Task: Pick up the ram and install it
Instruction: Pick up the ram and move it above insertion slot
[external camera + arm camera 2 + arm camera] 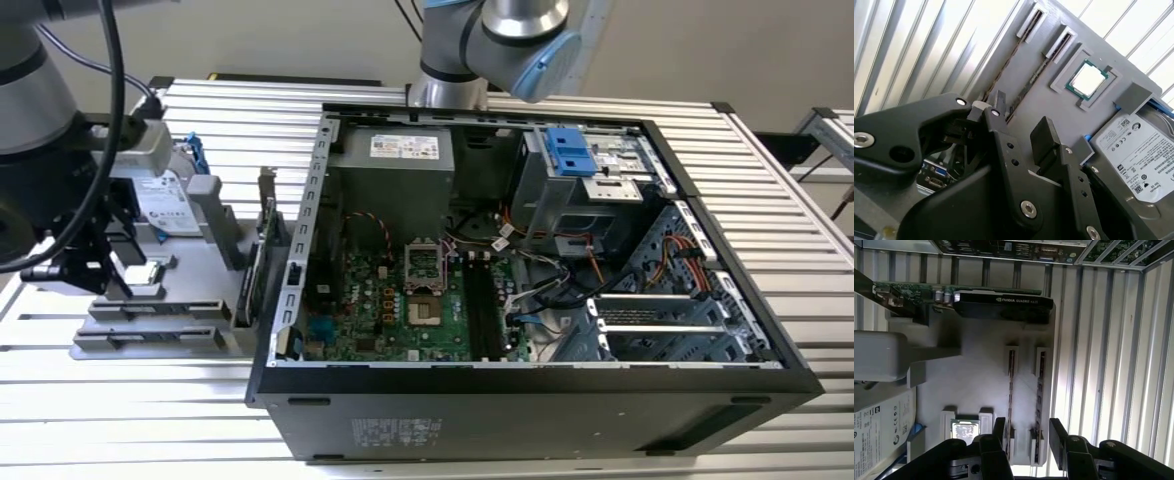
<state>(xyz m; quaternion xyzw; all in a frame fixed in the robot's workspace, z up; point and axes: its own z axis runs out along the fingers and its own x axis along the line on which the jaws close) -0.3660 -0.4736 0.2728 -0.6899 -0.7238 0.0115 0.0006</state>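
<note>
Two ram sticks (1040, 390) stand on edge in slots on the grey parts tray (979, 375), at the exterior view's left beside the open computer case (534, 420). The gripper (1027, 424) hangs above them, jaws apart and empty. Pickup and installation both outstanding.

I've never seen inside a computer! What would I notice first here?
The big open computer case in the middle of the exterior view, its green motherboard showing. In the first wrist view, the black gripper hangs open over two ram sticks slotted in a grey holder.
</note>
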